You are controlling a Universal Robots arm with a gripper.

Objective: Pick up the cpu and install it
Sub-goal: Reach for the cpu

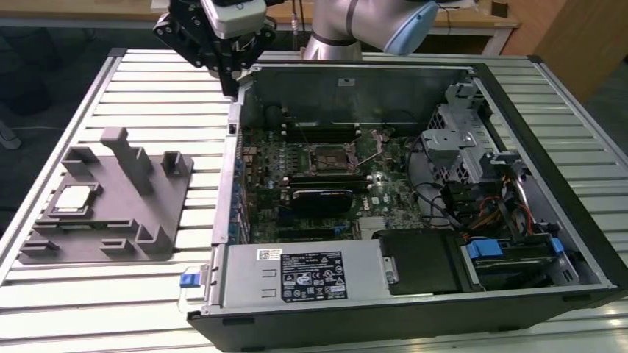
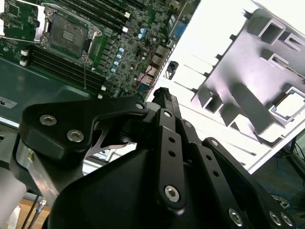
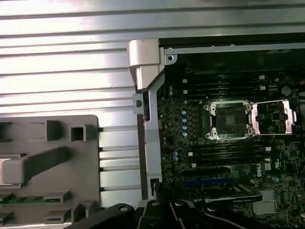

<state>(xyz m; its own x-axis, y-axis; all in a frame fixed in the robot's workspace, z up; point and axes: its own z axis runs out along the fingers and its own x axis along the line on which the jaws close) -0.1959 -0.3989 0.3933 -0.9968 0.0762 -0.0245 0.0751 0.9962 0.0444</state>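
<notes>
Claw (image 2: 162, 94) clenched, empty, over case (image 1: 343, 323) corner. Cpu (image 1: 75, 198) sits in grey holder (image 1: 147, 187) on tabletop (image 1: 147, 88). Socket (image 1: 327, 156) open.

A robotics lab or test workshop: a robot arm (image 1: 343, 22) stands at a slatted aluminium bench (image 1: 118, 294) carrying an opened desktop computer case (image 1: 354, 81) and a grey parts fixture (image 1: 147, 206), with wooden desks (image 1: 471, 18) beyond.

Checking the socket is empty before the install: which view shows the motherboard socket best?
The first wrist view: it looks straight down on the socket, empty, its frame swung open. In the exterior view the socket is smaller; the second wrist view shows it slanted.
</notes>
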